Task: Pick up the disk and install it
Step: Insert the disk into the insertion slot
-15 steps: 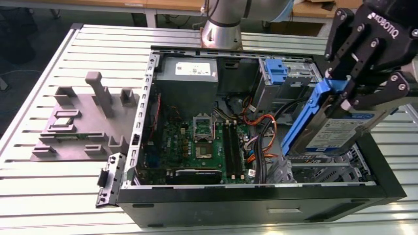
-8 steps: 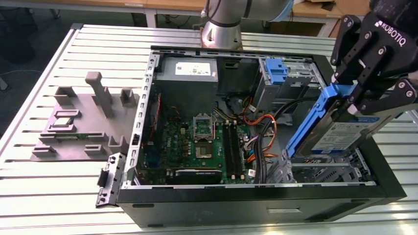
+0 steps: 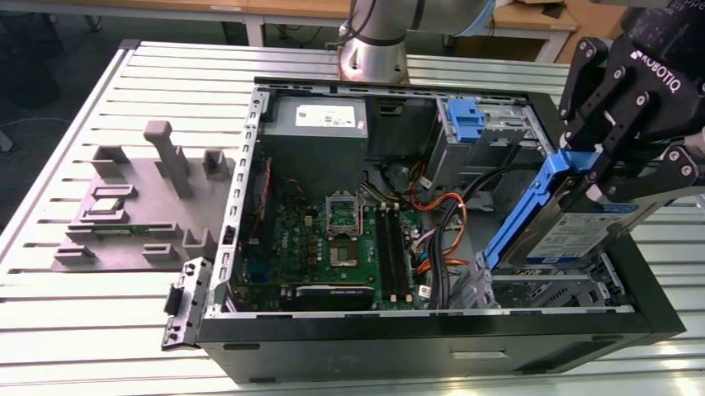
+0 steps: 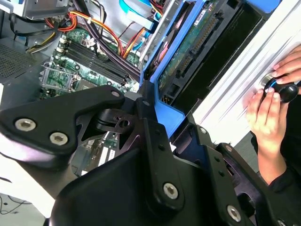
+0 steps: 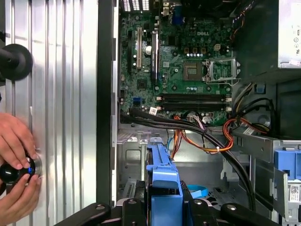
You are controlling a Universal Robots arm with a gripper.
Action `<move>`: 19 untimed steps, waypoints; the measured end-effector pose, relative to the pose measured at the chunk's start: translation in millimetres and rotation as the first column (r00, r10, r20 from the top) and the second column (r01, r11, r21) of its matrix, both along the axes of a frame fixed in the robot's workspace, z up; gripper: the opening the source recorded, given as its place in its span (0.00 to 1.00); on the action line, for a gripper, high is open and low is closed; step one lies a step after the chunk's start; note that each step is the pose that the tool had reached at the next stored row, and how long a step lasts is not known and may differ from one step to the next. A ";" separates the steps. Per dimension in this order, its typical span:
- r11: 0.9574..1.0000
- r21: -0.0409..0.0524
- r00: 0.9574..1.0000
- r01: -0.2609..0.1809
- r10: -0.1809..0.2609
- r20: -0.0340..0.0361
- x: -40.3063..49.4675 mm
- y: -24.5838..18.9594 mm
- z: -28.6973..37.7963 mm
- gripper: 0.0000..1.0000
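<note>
You had the gripper [image 3: 595, 172] closed on the disk [image 3: 579, 231], its black fingers [image 3: 609, 99] pinching the blue side rail from both sides. In the exterior view the disk hung steeply tilted over that view's right end of the open computer case [image 3: 441, 342], label side facing outward. Its lower end dipped toward the metal drive cage [image 3: 546, 289]. You could not tell from these views whether it touched the cage; it was not seated in it. In the second wrist view the disk [image 4: 188, 52] showed its green circuit-board side, with the blue rail running between the fingers.

Inside the case lay the green motherboard [image 3: 330, 239], and orange and black cables [image 3: 441, 214] ran between it and the cage. The grey power supply [image 3: 314, 132] sat in the far corner, and a blue bracket [image 3: 467, 120] stood fixed to the upper cage near it. The arm [image 3: 375, 41] rose behind the case.

The case rested on a slatted metal table [image 3: 99, 330]. A grey parts holder [image 3: 177, 169] sat beside the case toward the exterior view's left. In the first wrist view, two hands [image 5: 16, 141] rested around a black knob [image 5: 14, 172] on the table, just outside the case wall.
</note>
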State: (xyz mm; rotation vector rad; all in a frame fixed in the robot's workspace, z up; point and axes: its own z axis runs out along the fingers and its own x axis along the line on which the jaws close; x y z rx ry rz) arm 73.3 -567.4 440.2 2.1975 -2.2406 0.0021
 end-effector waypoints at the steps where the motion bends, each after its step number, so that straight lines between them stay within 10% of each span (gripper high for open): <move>1: 1.000 0.000 1.000 0.000 0.000 0.000 0.0 0.0 -0.5 0.36; 19: 1.000 0.009 1.000 0.000 0.000 0.000 0.1 -0.4 -1.5 0.36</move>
